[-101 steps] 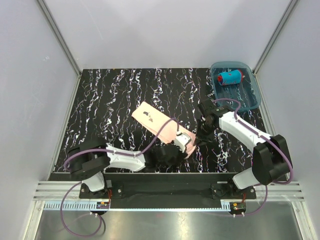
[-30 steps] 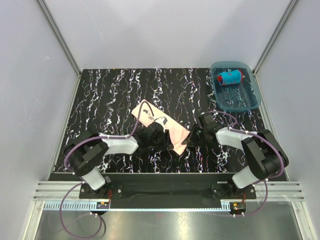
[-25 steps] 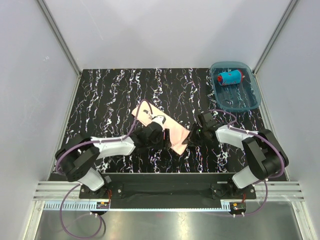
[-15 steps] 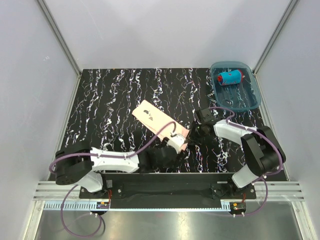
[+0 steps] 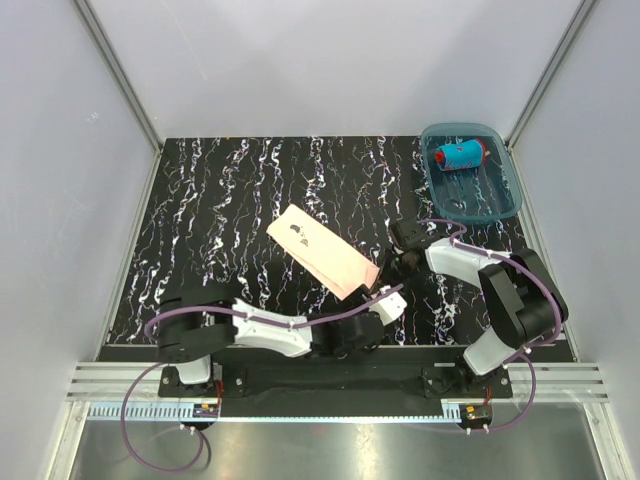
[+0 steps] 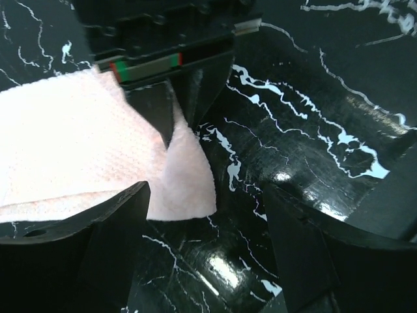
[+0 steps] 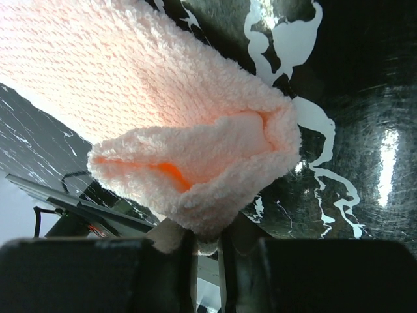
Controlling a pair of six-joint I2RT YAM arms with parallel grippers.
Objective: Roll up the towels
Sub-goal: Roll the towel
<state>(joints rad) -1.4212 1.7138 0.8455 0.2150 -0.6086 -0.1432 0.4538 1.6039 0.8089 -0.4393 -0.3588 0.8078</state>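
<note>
on the black marbled surface (image 5: 220, 200) inside pale walls (image 5: 330, 60), the right tool (image 7: 207, 244) pinches the peach towel (image 5: 320, 250) beside the wide, empty left tool (image 6: 203, 195).

Probably lab test cell: plain grey panel walls (image 5: 330, 60), aluminium frame posts (image 5: 115, 70), black marbled tabletop (image 5: 220, 200), arms' mounting rail (image 5: 330, 378).

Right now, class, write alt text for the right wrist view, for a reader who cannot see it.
A folded-over corner of the peach-pink towel fills most of the view, its lowest tip pinched between the right arm's jaws at the bottom edge. Behind it lies the glossy black table with white veining.
</note>
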